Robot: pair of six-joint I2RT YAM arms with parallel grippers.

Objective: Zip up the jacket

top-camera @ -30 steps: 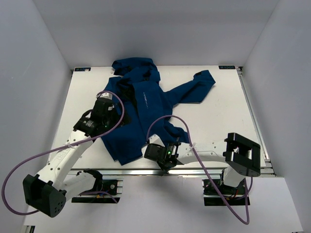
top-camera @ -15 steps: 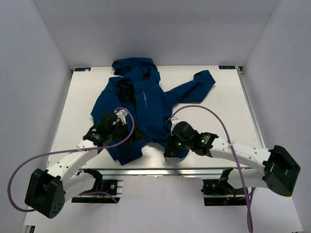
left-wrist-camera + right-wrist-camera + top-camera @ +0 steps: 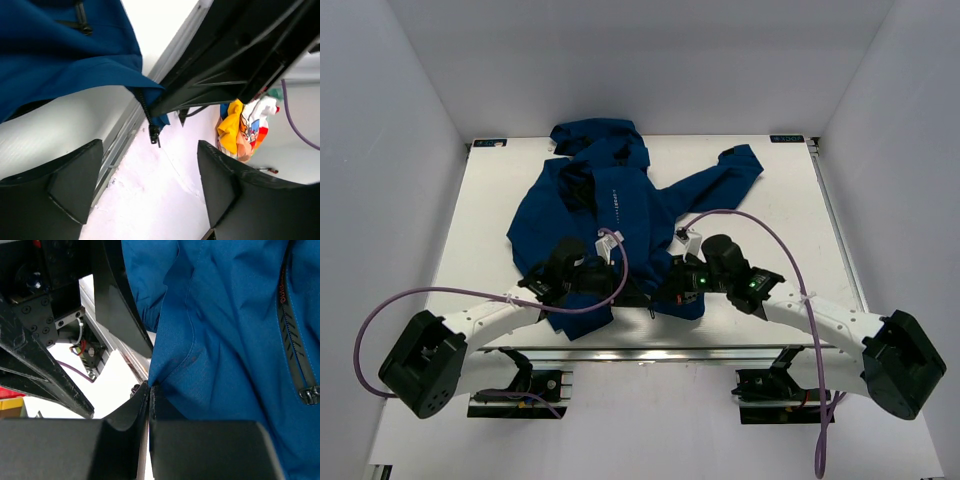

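one jacket (image 3: pixel 620 215): dark blue woven fabric, matte, creased, black lining. spread from far edge of smooth white table (image 3: pixel 770 230) to near edge, hem just short of near edge around the middle. one sleeve flung toward far right corner. one black toothed zipper track ending in one slider (image 3: pixel 154 134), dangling below hem. one black pocket zipper (image 3: pixel 295 340). left end effector (image 3: pixel 149 160): fingers spread apart, nothing between. right end effector (image 3: pixel 149 390): fingers pressed together, pinching fold of hem.
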